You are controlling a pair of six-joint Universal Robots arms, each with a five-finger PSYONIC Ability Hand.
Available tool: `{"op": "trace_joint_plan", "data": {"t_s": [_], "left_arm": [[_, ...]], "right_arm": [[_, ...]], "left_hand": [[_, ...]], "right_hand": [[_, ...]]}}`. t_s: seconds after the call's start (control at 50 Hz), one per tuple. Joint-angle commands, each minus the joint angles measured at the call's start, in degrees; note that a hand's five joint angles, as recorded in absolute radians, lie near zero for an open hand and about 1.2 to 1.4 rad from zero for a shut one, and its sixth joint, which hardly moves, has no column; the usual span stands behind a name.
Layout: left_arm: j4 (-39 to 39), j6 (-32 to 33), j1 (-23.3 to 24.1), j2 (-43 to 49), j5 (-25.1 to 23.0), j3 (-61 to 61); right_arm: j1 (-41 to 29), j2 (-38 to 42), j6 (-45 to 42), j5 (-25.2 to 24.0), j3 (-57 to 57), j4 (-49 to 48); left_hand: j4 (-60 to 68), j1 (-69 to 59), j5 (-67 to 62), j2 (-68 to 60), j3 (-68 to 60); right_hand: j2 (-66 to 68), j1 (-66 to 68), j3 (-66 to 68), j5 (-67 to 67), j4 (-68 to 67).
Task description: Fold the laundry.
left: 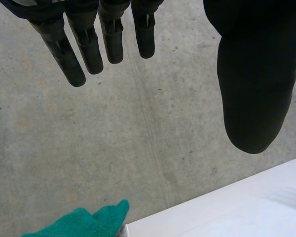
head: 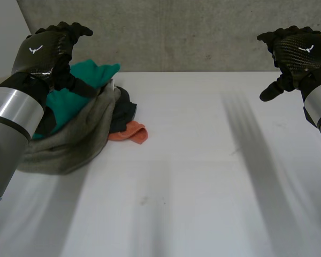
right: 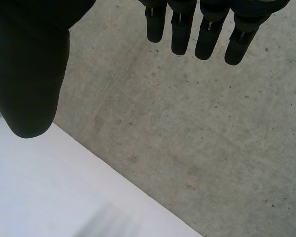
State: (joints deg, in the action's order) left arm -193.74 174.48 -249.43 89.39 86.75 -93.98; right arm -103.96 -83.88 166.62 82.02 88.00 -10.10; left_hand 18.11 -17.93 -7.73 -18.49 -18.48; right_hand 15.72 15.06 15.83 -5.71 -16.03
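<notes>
A heap of laundry lies at the table's far left: a grey-green cloth (head: pixel 75 136) drapes over the front, a teal cloth (head: pixel 77 88) sits on top, a dark cloth (head: pixel 123 110) lies behind, and an orange cloth (head: pixel 131 132) pokes out at the right. My left hand (head: pixel 48 51) hovers raised above the heap, open, holding nothing. In the left wrist view its fingers (left: pixel 89 44) and thumb (left: pixel 249 84) stand straight and apart, and a tip of the teal cloth (left: pixel 93 222) shows beyond them. My right hand (head: pixel 295 53) is raised at the far right, open and empty, with fingers (right: pixel 197 29) straight.
The white table (head: pixel 203 187) stretches wide and bare to the right of the heap. A grey concrete wall (head: pixel 192 32) stands right behind the table's far edge.
</notes>
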Motion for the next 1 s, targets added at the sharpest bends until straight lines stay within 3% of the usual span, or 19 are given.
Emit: {"op": "trace_joint_plan", "data": {"t_s": [0.02,0.2,0.3,0.44,0.54,0.64,0.76,0.84,0.96,1.0], "left_arm": [[-0.1,0.0,-0.1,0.1,0.0,0.1],[-0.1,0.8,-0.7,1.9,0.1,1.1],[-0.2,4.3,-2.5,5.2,0.2,2.8],[-1.7,17.8,-5.9,15.4,0.5,6.4],[-8.5,28.4,-11.0,25.8,0.5,10.1],[-12.4,33.1,-14.5,33.5,0.8,14.3],[-13.0,33.7,-15.5,40.2,0.5,19.2],[-13.4,33.6,-15.5,41.0,-0.3,19.8],[-13.6,33.3,-14.8,40.7,-2.0,20.9],[-13.5,33.1,-14.7,40.5,-2.5,21.3]], "right_arm": [[-0.1,0.1,-0.2,0.0,0.1,0.0],[-0.1,0.3,-0.2,-0.2,0.1,0.0],[-0.1,0.3,-0.3,-0.3,0.3,0.0],[-0.2,0.3,-0.3,-0.5,0.6,0.0],[-0.2,0.4,-0.4,-0.5,0.9,0.0],[-0.2,0.8,-0.4,-0.8,1.4,0.0],[-0.2,2.0,-0.5,-0.5,1.5,0.1],[-0.2,2.6,-0.6,-0.5,1.5,0.2],[-0.2,2.9,-0.6,-0.5,1.5,0.1],[-0.2,2.8,-0.7,-0.5,1.3,0.1]], "left_hand": [[-8.1,7.9,7.7,8.5,8.5],[-8.1,7.9,7.7,8.5,8.5],[-8.1,7.9,7.7,8.5,8.5],[-8.1,7.9,7.7,8.5,8.5],[-8.1,7.9,7.7,8.5,8.5],[-8.1,7.9,7.7,8.5,8.5],[-4.9,4.7,4.5,5.3,5.2],[12.1,-12.3,-12.5,-11.7,-11.7],[61.8,-62.0,-62.2,-61.5,-61.5],[61.9,-62.1,-62.3,-61.5,-61.5]], "right_hand": [[-5.7,-5.1,-5.8,5.7,6.0],[-5.7,-5.1,-5.8,5.7,6.0],[-5.7,-5.1,-5.8,5.7,6.0],[-5.7,-5.1,-5.8,5.7,6.0],[-5.7,-5.1,-5.8,5.7,6.0],[-5.7,-5.1,-5.8,5.7,6.0],[-5.7,-5.1,-5.8,5.7,6.0],[-5.7,-5.1,-5.8,5.7,6.0],[-5.7,-5.1,-5.8,5.7,6.0],[-5.7,-5.1,-5.8,5.7,6.0]]}}
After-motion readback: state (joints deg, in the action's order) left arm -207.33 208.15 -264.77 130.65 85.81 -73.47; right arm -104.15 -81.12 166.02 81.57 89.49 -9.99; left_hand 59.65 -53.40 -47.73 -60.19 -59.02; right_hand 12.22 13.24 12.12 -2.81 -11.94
